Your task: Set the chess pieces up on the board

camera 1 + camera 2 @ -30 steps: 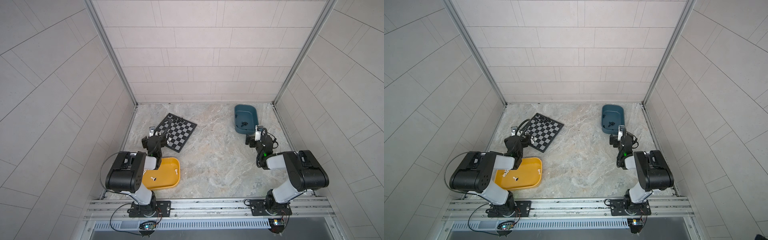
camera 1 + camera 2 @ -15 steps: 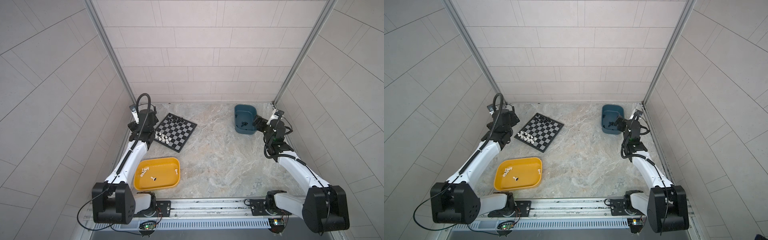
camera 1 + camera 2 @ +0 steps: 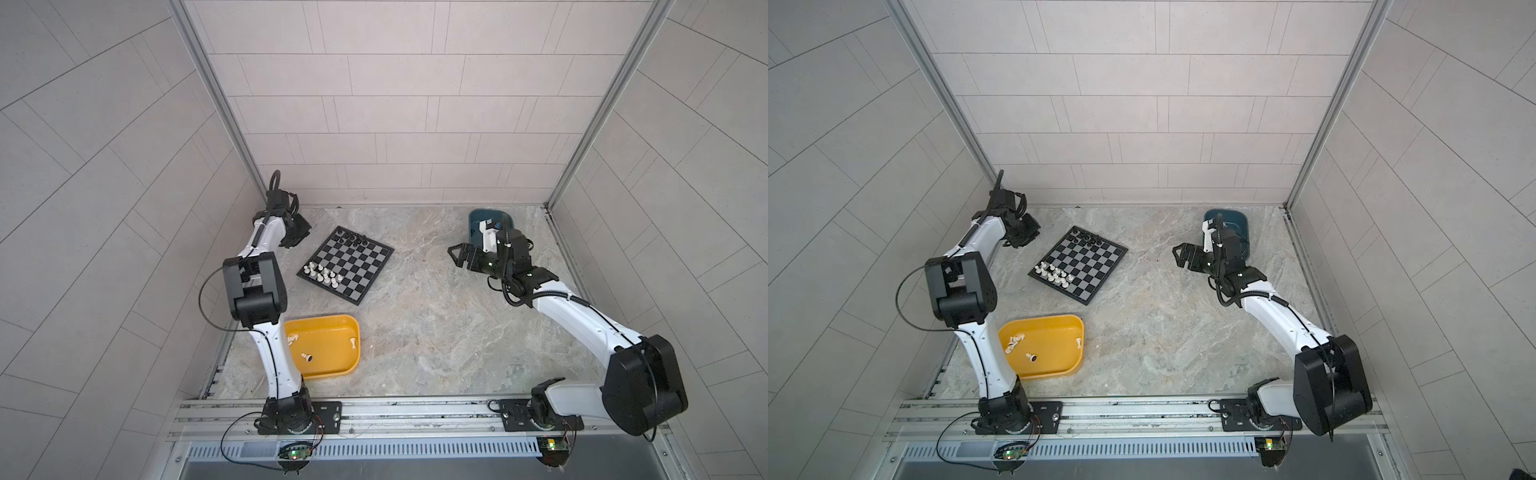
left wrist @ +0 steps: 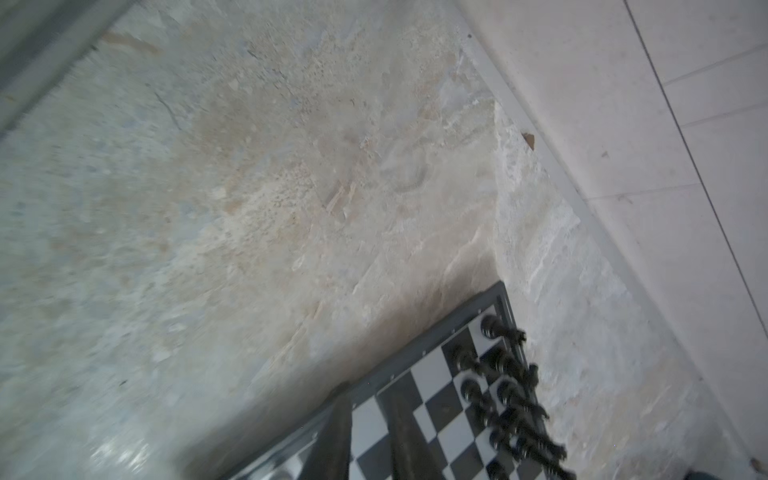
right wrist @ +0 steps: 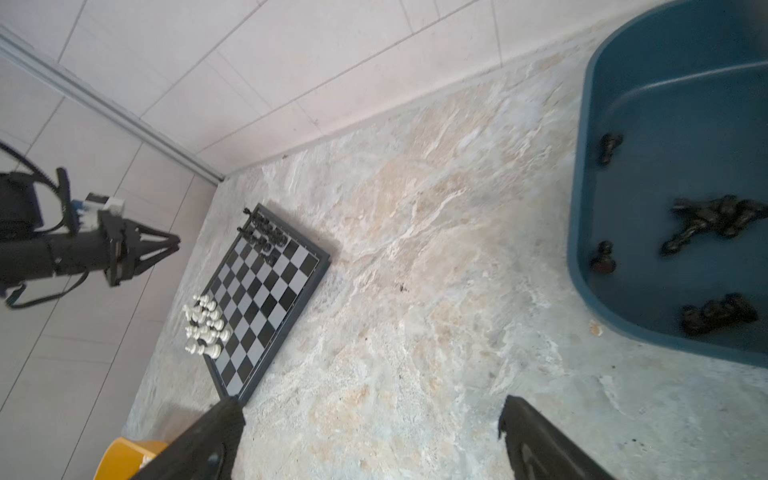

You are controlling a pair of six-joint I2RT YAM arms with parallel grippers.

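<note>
The task is judged to be partly done. The chessboard (image 3: pixel 359 270) lies skewed on the far left part of the worktop (image 3: pixel 415 324). A cluster of white chessmen (image 3: pixel 322 275) is stood at its near-left corner, and a cluster of black chessmen (image 3: pixel 353 239) along the opposite far edge. On each side the pieces are crowded at one end, and only the other end of the two home rows is seen bare.

A few loose white pieces (image 3: pixel 352 341) are left in the yellow tray (image 3: pixel 332 332) near the left arm's base. Several loose black pieces (image 5: pixel 715 220), some lying in heaps, are left in the dark teal tray (image 5: pixel 579 208) at the far right. Exact counts cannot be told.

The left pincer (image 5: pixel 174 242) is seen drawn narrow, nearly to a point, with nothing visible between its tips. It is held above the worktop just off the board's far-left corner. The right pincer (image 3: pixel 457 257) is spread wide and empty, and is held between the board and the teal tray, nearer the tray.

No brand, label or writing can be read anywhere in these views.
</note>
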